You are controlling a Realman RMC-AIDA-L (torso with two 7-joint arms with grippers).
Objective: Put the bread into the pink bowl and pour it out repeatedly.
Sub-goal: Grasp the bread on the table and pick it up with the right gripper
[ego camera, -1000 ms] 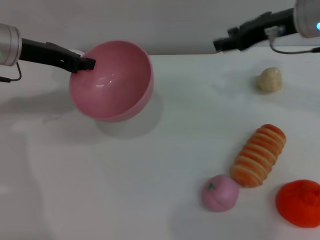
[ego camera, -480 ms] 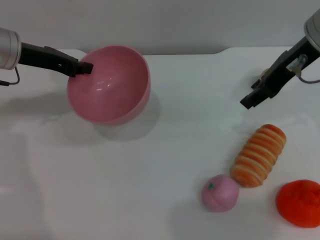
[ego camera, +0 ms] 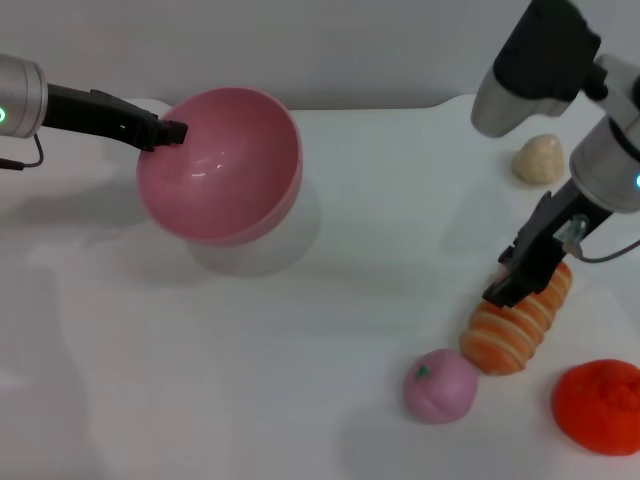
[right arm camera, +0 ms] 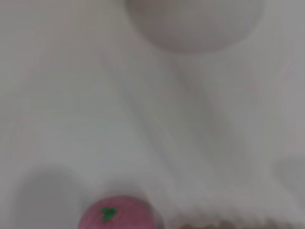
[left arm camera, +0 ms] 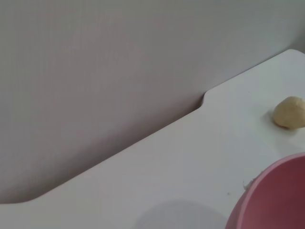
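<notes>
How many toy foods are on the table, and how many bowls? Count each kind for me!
Striped bread: 1
Pink peach: 1
Orange fruit: 1
Beige lump: 1
Pink bowl: 1, held at its rim by the left gripper
Total: 5 things, 4 foods and 1 bowl.

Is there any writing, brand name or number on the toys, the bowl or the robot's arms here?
None can be read in any view. The pink bowl, the bread, the small pink peach-like ball with its green stem, the orange fruit and the beige lump are all plain. The arms show only small lit dots, no letters.
</notes>
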